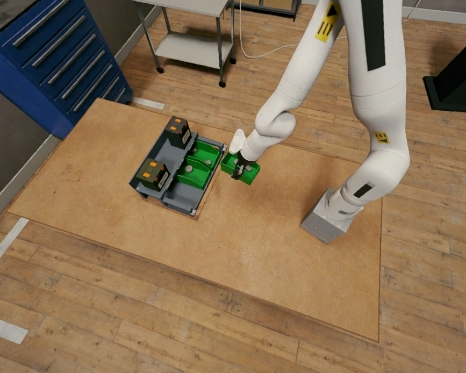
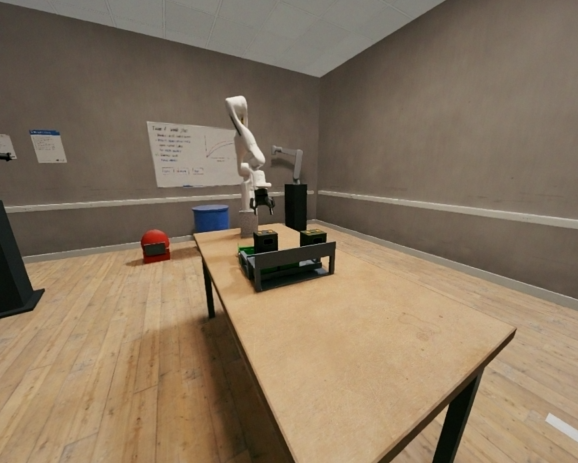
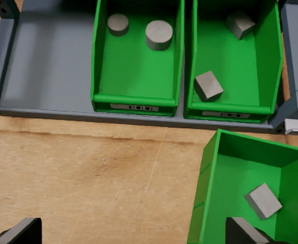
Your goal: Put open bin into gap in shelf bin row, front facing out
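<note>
The loose green bin (image 1: 252, 175) (image 3: 246, 173) stands on the table in front of the shelf's right end in the wrist view. A grey block (image 3: 263, 202) lies in it; its near end is out of that view. My gripper (image 1: 237, 175) (image 2: 264, 212) (image 3: 134, 230) is open and empty, above the bin's side; in the wrist view the right fingertip overlaps the bin and the left is over bare table. The grey shelf (image 1: 184, 196) (image 2: 291, 255) (image 3: 135, 119) holds a middle green bin (image 3: 138, 77) and a right green bin (image 3: 230, 53), each with two grey parts. The gap (image 3: 50, 63) is at the left.
Two dark boxes with orange marks, one (image 1: 152, 179) nearer the gap end and one (image 1: 179, 134) at the other end, stand on the upper board. A small light-grey bracket (image 3: 297, 126) sits at the shelf's front right corner. The robot's base (image 1: 327, 219) is on the table (image 1: 245, 249).
</note>
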### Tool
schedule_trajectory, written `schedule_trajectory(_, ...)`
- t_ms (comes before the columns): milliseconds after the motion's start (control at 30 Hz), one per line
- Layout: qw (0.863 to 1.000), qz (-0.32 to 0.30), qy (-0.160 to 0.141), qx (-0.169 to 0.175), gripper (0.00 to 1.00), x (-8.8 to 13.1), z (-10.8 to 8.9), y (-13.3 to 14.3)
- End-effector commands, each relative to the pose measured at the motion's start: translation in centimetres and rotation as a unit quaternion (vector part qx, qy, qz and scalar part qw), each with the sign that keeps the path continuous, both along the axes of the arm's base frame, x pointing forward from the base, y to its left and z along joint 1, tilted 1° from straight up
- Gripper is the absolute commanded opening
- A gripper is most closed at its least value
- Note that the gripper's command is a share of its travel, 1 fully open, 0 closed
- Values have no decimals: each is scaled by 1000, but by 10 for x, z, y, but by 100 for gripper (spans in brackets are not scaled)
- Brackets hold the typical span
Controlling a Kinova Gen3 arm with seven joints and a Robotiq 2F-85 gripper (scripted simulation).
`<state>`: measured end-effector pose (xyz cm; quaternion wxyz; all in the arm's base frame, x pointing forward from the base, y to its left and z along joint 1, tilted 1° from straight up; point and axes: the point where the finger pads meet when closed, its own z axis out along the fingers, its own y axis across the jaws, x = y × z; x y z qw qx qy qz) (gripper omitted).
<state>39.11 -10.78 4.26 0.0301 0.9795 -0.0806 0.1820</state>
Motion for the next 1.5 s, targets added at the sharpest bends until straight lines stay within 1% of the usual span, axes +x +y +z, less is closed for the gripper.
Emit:
schedule_trajectory(0, 1000, 0, -1, 0, 100, 0, 1, 0)
schedule_trajectory(1033, 1000, 0, -1, 0, 100, 0, 1, 0)
schedule_trajectory(1100, 999, -29, 40, 15, 100, 0, 14, 0)
schedule_trajectory(1200, 992, -73, 100, 38, 100, 0, 33, 0)
schedule_trajectory(1467, 992, -73, 100, 38, 100, 0, 33, 0)
